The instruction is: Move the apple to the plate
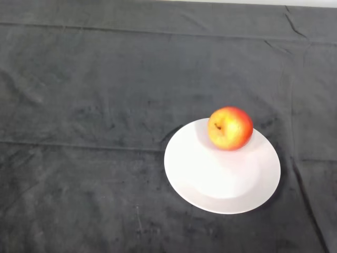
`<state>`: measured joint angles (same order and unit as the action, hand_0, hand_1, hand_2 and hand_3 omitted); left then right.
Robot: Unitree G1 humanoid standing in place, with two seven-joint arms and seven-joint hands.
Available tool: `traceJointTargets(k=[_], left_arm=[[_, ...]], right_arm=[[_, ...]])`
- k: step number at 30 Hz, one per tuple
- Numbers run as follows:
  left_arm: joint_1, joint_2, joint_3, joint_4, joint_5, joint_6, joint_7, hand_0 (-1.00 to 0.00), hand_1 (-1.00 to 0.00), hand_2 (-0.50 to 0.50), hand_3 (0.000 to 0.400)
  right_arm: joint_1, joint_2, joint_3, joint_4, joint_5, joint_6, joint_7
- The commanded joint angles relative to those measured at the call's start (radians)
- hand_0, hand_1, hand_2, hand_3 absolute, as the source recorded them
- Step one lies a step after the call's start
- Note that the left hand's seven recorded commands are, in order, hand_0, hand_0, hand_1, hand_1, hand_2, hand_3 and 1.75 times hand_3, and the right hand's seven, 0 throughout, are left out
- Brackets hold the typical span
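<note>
Head view: closest to you is the white plate (210, 184), sitting on the dark-clothed worktop (95, 105). The apple (230, 128) is already on it, up at the plate's 12 o'clock edge, stem facing you. Your hand isn't in the shot, so can't say anything about the fingers. Looks basically done to me; just don't bump it, it's near the rim. No labels or writing anywhere.

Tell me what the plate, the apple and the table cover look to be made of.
Plate: smooth white, probably glazed ceramic, possibly plastic; even surface with a soft sheen. Apple: looks like real fruit, red-yellow blotchy skin with a stem dimple, though a replica can't be excluded. Table cover: dark matte cloth with creases.
</note>
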<state>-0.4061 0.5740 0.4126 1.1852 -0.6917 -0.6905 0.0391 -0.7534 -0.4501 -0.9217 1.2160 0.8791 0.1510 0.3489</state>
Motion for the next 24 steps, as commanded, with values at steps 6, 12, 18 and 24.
traceJointTargets(k=[6,12,18,24], left_arm=[[0.024,0.019,0.03,-0.017,-0.001,0.031,-0.034,0.0,0.0,0.0,0.0],[0.023,0.017,0.045,-0.02,0.009,0.04,-0.049,0.0,0.0,0.0,0.0],[0.024,0.016,0.058,-0.022,0.02,0.044,-0.061,0.0,0.0,0.0,0.0],[0.024,0.013,0.069,-0.023,0.032,0.046,-0.069,0.0,0.0,0.0,0.0]], right_arm=[[0.02,-0.024,-0.0125,0.003,0.0062,0.002,0.0048],[0.02,-0.024,-0.0125,0.003,0.0062,0.002,0.0048],[0.02,-0.024,-0.0124,0.003,0.0062,0.002,0.0047],[0.021,-0.024,-0.0124,0.002,0.0062,0.002,0.0046]])
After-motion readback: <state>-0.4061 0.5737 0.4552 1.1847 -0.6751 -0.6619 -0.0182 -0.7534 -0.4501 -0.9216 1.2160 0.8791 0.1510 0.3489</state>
